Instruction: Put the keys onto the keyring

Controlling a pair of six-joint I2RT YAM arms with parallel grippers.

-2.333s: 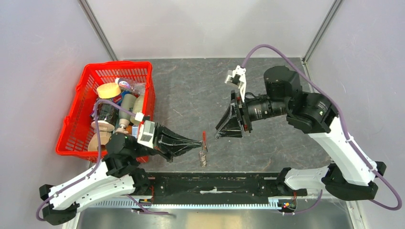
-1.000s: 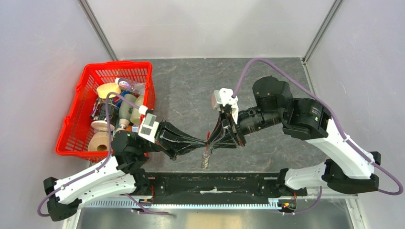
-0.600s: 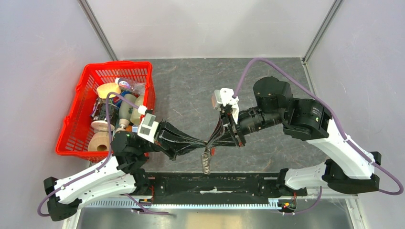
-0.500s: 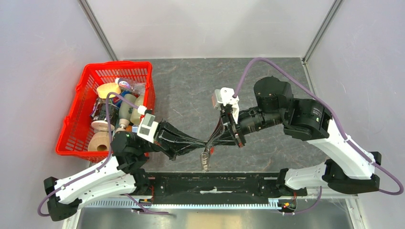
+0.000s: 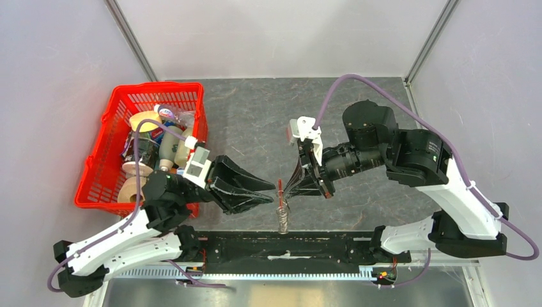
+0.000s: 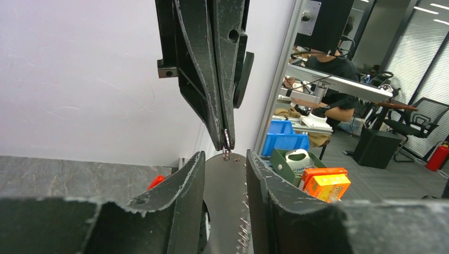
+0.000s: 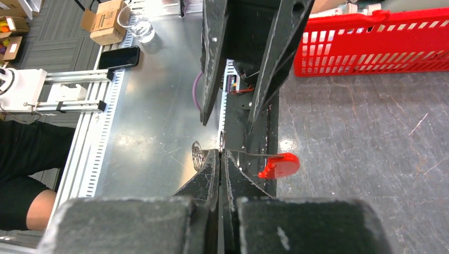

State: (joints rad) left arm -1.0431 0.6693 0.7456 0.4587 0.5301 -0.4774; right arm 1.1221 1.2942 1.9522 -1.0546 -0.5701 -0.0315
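Over the table (image 5: 255,109) near edge, your right gripper (image 5: 285,190) pinches the dangling keyring (image 5: 282,214); your left gripper (image 5: 273,193) stands parted.

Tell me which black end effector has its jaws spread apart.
The left end effector: its jaws stand apart, while the right end effector is shut on the grey metal keyring.

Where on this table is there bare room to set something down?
Bare tabletop runs from the red basket to the right arm, toward the far edge. Another patch lies between that arm and the near edge. Crowded: front centre, where the left gripper faces the right gripper holding the keyring.
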